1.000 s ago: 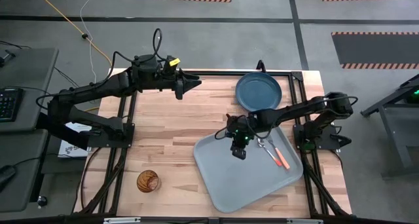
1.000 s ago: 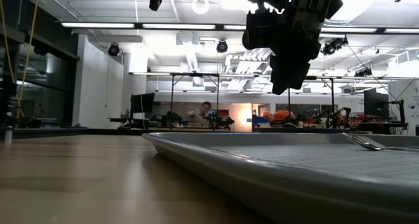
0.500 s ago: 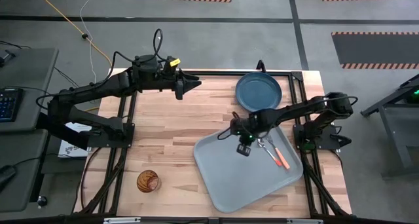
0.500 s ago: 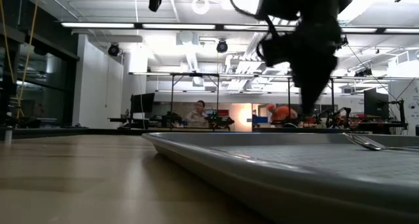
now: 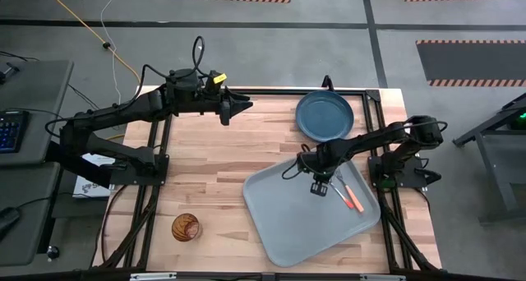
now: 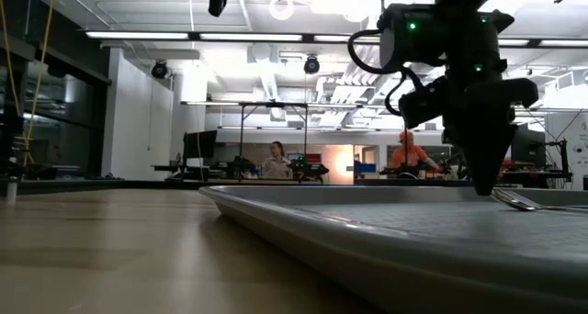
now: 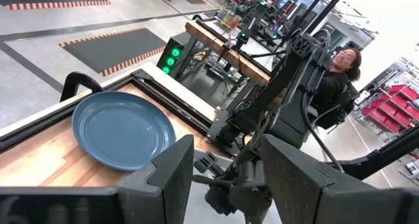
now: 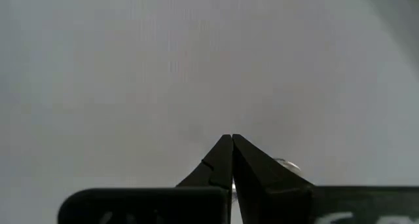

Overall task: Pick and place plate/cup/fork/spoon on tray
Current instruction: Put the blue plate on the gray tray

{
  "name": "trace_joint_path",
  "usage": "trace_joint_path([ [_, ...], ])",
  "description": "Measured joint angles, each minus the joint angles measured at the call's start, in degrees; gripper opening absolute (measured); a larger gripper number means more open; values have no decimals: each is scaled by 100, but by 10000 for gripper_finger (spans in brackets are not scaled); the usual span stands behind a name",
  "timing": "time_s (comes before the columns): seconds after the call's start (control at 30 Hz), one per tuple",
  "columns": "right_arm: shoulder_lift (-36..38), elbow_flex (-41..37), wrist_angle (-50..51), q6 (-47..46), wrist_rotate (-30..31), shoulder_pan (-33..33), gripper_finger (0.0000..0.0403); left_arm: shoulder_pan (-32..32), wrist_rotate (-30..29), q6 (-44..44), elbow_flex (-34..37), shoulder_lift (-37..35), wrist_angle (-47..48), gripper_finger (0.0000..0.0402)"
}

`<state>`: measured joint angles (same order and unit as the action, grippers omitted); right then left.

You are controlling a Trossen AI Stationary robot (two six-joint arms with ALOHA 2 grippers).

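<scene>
Fingers of the right gripper (image 5: 320, 187) pressed together, empty, low over the tray (image 5: 288, 219); fork (image 5: 348, 191) just beside; lift straight before seeking the plate (image 5: 325, 115).

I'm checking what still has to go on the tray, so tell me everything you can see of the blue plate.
The plate is round, dark teal-blue, with a raised rim and a smooth, glossy-looking face; it looks empty. It lies flat, face up, on the wooden table at the far edge on the right arm's side, apart from the tray, so it is not yet placed. Nothing but the table touches it; the right gripper is over the tray.
</scene>
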<state>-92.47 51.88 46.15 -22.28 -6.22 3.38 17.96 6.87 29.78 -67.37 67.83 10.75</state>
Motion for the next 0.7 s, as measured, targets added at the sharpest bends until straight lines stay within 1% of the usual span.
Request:
trace_joint_path([
  [0.13,9,-33,-22,62,57,-2,0,0,0,2,0,0,-1,170],
  [0.4,9,-33,196,187,460,-155,0,0,-53,0,0,0,-2,170],
  [0.53,10,-33,317,246,506,-253,0,2,-63,0,0,0,-3,170],
  [0.7,67,-27,146,332,505,-264,0,2,-66,0,0,0,-1,170],
])
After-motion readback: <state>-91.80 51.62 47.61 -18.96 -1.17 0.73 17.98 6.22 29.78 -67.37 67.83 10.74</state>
